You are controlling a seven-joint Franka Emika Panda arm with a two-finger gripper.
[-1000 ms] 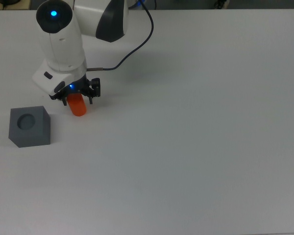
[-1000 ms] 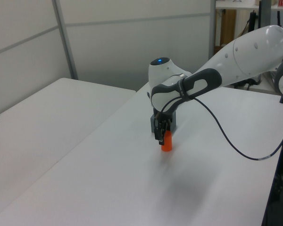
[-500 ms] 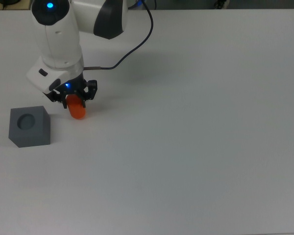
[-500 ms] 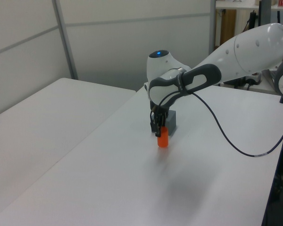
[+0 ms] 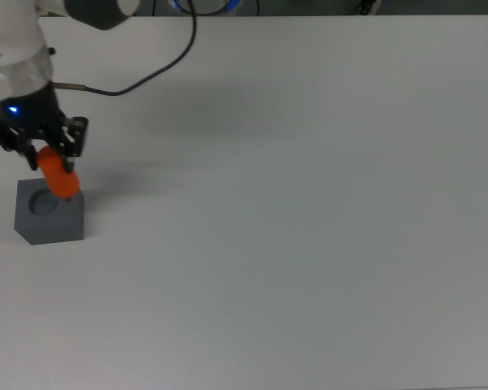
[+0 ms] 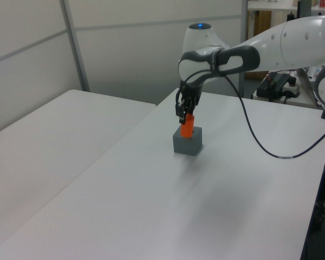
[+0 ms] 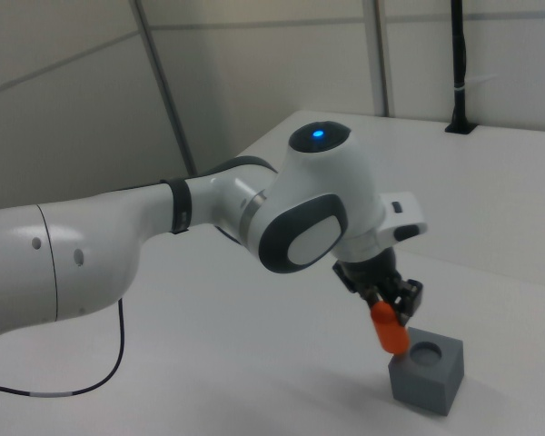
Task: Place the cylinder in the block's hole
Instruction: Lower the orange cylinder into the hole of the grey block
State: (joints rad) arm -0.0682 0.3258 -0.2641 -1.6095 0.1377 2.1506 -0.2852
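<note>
Orange-red cylinder (image 5: pixel 60 176) tilted, raised just above grey block (image 5: pixel 50 222), round hole (image 5: pixel 42 201) uncovered

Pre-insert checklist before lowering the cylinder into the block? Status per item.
1. Grasp: gripper shut on the cylinder, lower part sticking out below the fingers. Ok.
2. Cylinder off the table: carried above the block in the right view. Ok.
3. Hole clear: nothing in it in the right view. Ok.
4. Alignment over the hole: in the top view the cylinder's tip sits toward the hole's right edge; in the right view it hangs left of the hole. Not ok.
5. Cylinder upright: it looks tilted in the top and right views. Not ok.
6. Block flat on the table: appears level. Ok.
</note>
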